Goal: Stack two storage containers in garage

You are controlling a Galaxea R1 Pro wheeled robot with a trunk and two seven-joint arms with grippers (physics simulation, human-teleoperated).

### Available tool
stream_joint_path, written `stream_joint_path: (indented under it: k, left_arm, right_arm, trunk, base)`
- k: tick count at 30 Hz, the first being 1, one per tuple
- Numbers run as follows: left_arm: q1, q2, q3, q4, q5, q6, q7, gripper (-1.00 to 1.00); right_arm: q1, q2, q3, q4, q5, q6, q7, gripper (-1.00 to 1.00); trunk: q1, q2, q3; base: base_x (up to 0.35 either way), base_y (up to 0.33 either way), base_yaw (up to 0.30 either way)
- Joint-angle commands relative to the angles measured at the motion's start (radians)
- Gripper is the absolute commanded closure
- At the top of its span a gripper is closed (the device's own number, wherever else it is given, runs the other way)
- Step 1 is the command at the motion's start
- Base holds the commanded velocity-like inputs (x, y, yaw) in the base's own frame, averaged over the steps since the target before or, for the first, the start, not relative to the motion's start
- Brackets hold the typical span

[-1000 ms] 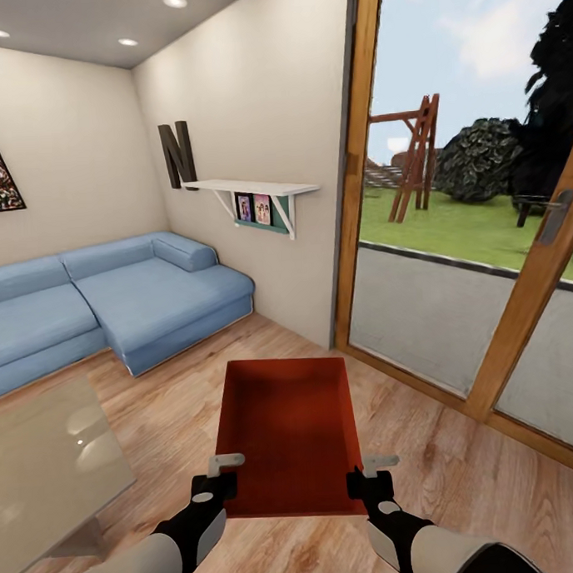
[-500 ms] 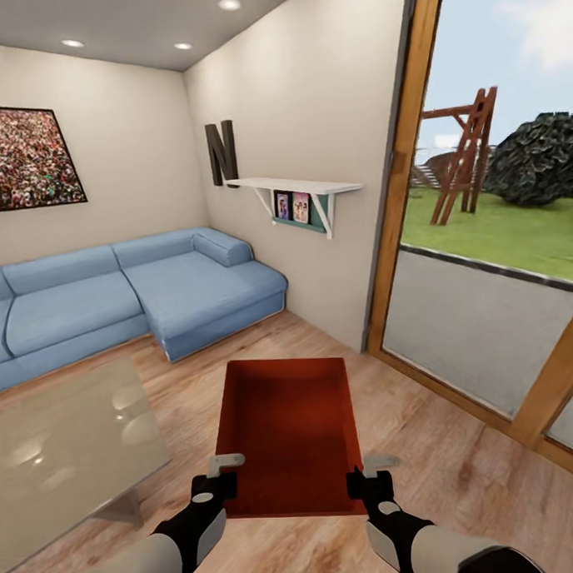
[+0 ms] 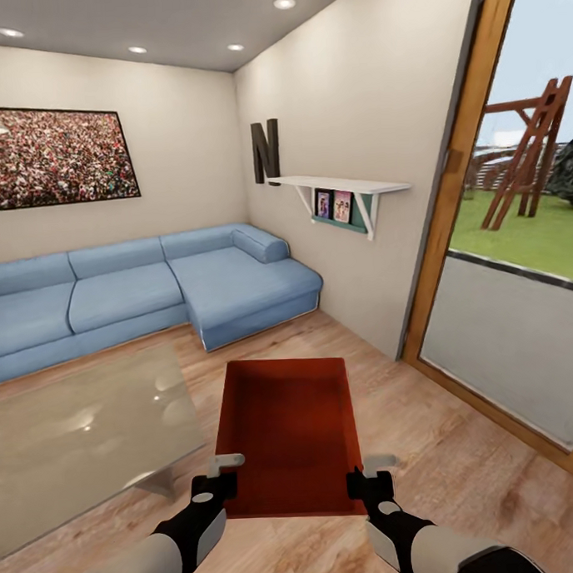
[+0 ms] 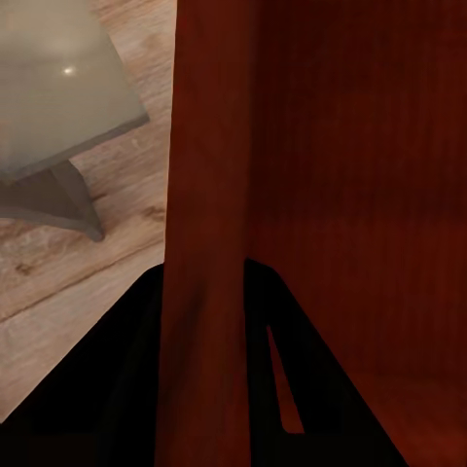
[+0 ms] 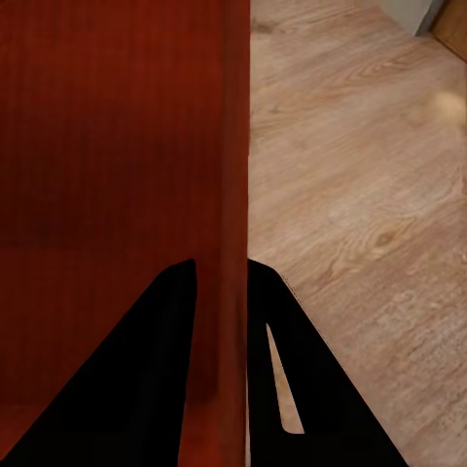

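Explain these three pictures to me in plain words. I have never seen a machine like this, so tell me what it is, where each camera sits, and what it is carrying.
This is a simulated wheeled robot with two arms, steered by a person. The big picture comes from a camera on its head, looking forward and down. There the left gripper and the right gripper each clamp a side wall of one orange-red storage container, carried in front of it above the wood floor.

The two other pictures come from cameras near each gripper. In them, the dark fingers straddle the thin red wall.

Around it is a living room: a blue sofa, a glass table, a wall shelf and a wood-framed glass door looking onto a garden.
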Motion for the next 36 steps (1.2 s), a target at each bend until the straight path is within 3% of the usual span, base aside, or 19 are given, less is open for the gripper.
stream_joint_path:
  k: [1, 21, 28, 36]
  left_arm:
    - [-0.001, 0.013, 0.029, 0.003, 0.022, 0.0, 0.009, 1.0]
    - [-0.001, 0.013, 0.03, 0.003, 0.022, 0.0, 0.009, 1.0]
    - [-0.001, 0.013, 0.029, 0.003, 0.05, -0.001, 0.008, 1.0]
    - [-0.001, 0.014, 0.028, 0.003, 0.056, 0.0, 0.007, 1.0]
  right_arm:
    - [-0.001, -0.008, -0.014, -0.002, 0.021, -0.004, 0.001, 1.0]
    - [-0.001, -0.008, -0.014, -0.002, 0.021, -0.004, 0.001, 1.0]
    - [-0.001, -0.009, -0.014, -0.002, 0.021, -0.004, 0.001, 1.0]
    - [-0.001, -0.009, -0.014, -0.002, 0.021, -0.004, 0.001, 1.0]
  trunk:
    - [0.0, -0.001, -0.001]
    - [0.0, -0.001, -0.001]
    - [0.0, -0.001, -0.001]
    - [0.0, -0.001, -0.001]
  base:
    - [0.0, 0.0, 0.3]
    - [0.0, 0.0, 0.3]
    - [0.0, 0.0, 0.3]
    - [0.0, 0.0, 0.3]
